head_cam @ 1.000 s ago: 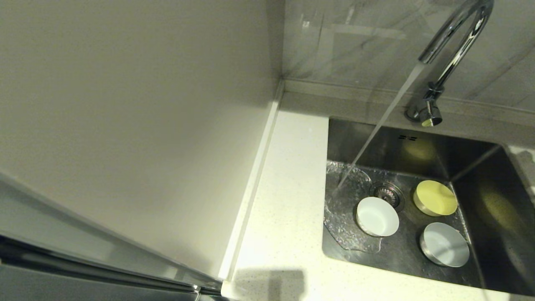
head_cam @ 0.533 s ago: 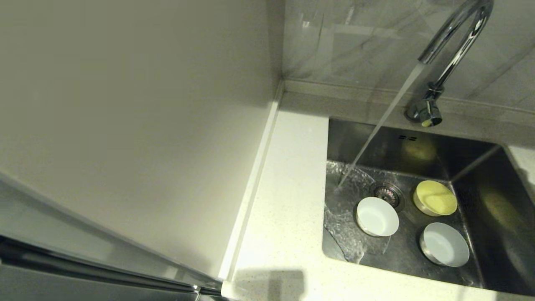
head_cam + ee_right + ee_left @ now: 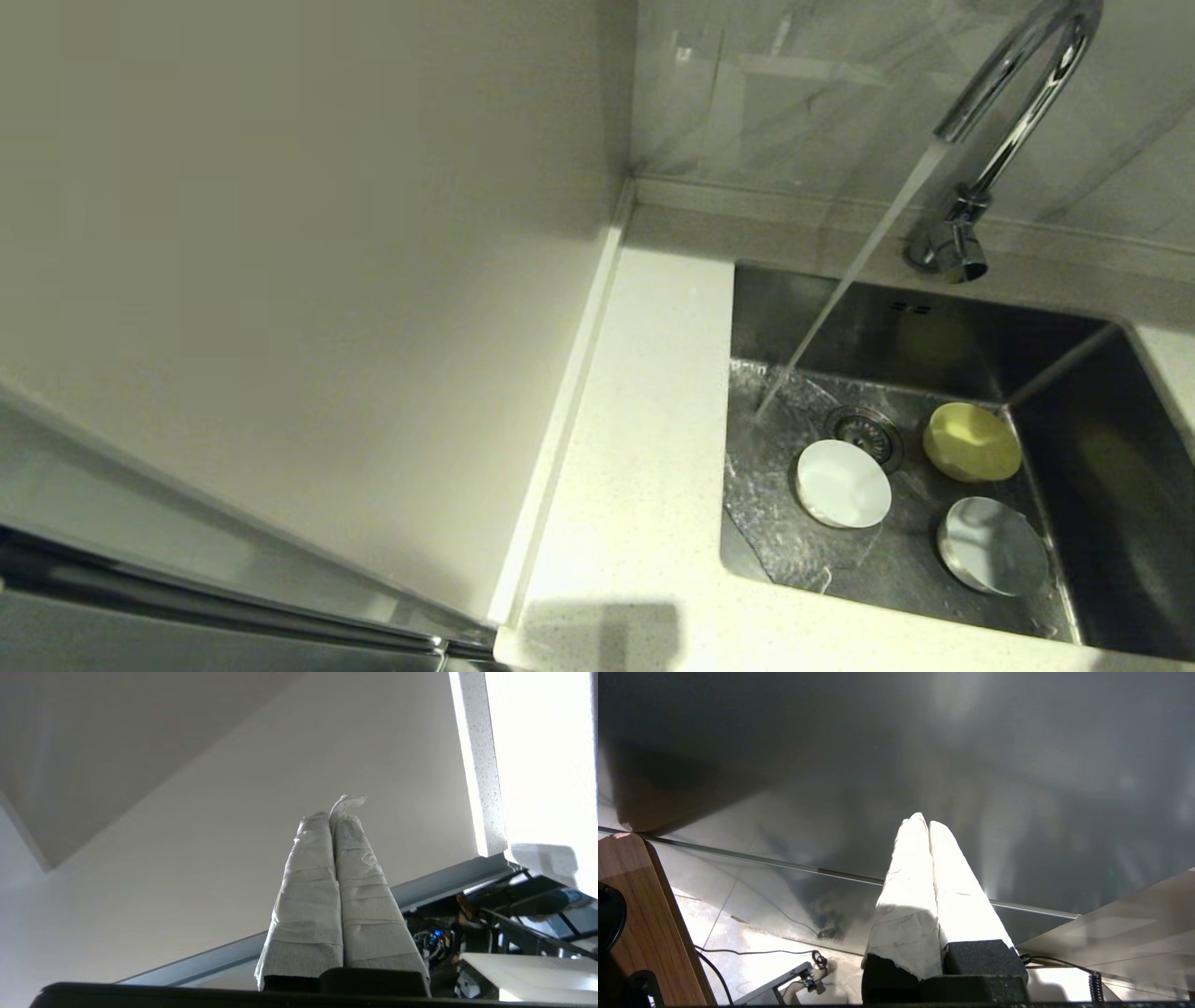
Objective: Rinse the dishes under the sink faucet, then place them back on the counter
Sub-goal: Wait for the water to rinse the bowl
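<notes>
Water is pouring from the faucet [image 3: 1018, 75] into the sink [image 3: 1083, 355]. Three bowls are sitting inside: white bowl [image 3: 842, 483], yellow bowl [image 3: 972, 441], grey bowl [image 3: 992, 558]. The left gripper [image 3: 923, 822] and right gripper [image 3: 331, 817] are both pressed together, away from the sink.

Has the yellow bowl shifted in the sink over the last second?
No. The yellow bowl sits at the same spot beside the drain strainer, near the sink's back corner. Only its lighting looks different.
</notes>
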Controlling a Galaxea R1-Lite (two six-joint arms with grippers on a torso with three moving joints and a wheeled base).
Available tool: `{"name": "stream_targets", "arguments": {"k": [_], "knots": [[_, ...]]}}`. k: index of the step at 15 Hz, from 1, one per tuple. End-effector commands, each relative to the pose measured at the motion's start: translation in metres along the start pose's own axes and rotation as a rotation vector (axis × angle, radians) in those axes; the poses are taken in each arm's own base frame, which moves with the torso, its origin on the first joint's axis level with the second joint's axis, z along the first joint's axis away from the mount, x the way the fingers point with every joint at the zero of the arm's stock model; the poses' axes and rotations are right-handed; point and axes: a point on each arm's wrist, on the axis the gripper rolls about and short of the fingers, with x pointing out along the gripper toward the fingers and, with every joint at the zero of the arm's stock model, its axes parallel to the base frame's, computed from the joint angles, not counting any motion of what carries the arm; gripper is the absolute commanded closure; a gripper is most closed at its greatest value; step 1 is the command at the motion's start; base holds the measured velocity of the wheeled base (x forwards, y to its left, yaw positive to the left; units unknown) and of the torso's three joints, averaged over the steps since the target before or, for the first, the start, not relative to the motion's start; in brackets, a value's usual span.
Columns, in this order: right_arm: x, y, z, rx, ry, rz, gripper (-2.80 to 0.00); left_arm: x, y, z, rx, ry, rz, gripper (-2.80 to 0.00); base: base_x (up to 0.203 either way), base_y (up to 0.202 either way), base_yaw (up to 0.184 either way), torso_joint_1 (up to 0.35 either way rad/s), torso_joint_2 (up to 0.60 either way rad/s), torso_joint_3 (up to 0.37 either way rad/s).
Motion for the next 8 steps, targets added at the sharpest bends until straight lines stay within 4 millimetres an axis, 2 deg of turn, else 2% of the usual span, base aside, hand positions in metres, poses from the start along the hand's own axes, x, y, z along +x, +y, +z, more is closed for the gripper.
{"name": "stream_targets", "arguments": {"k": [1, 3, 4, 6, 7, 8], "knots": [[-0.013, -0.015, 0.022, 0.095, -0.145, -0.006, 0.00, 0.000, 0.000, -0.001, -0.001, 0.003, 0.000, 0.00, 0.000, 0.000, 0.000, 0.000, 0.00, 0.000], [-0.045, -0.034, 0.050, 0.240, -0.426, -0.024, 0.00, 0.000, 0.000, -0.001, -0.001, 0.003, 0.000, 0.00, 0.000, 0.000, 0.000, 0.000, 0.00, 0.000], [-0.061, -0.041, 0.056, 0.246, -0.526, -0.043, 0.00, 0.000, 0.000, -0.001, -0.001, 0.003, 0.000, 0.00, 0.000, 0.000, 0.000, 0.000, 0.00, 0.000], [-0.075, -0.047, 0.054, 0.063, -0.673, -0.158, 0.00, 0.000, 0.000, -0.001, -0.001, 0.003, 0.000, 0.00, 0.000, 0.000, 0.000, 0.000, 0.00, 0.000], [-0.077, -0.049, 0.051, -0.103, -0.763, -0.289, 0.00, 0.000, 0.000, -0.001, -0.001, 0.003, 0.000, 0.00, 0.000, 0.000, 0.000, 0.000, 0.00, 0.000], [-0.078, -0.056, 0.050, -0.284, -0.864, -0.503, 0.00, 0.000, 0.000, -0.001, -0.001, 0.003, -0.001, 0.00, 0.000, 0.000, 0.000, 0.000, 0.00, 0.000]]}}
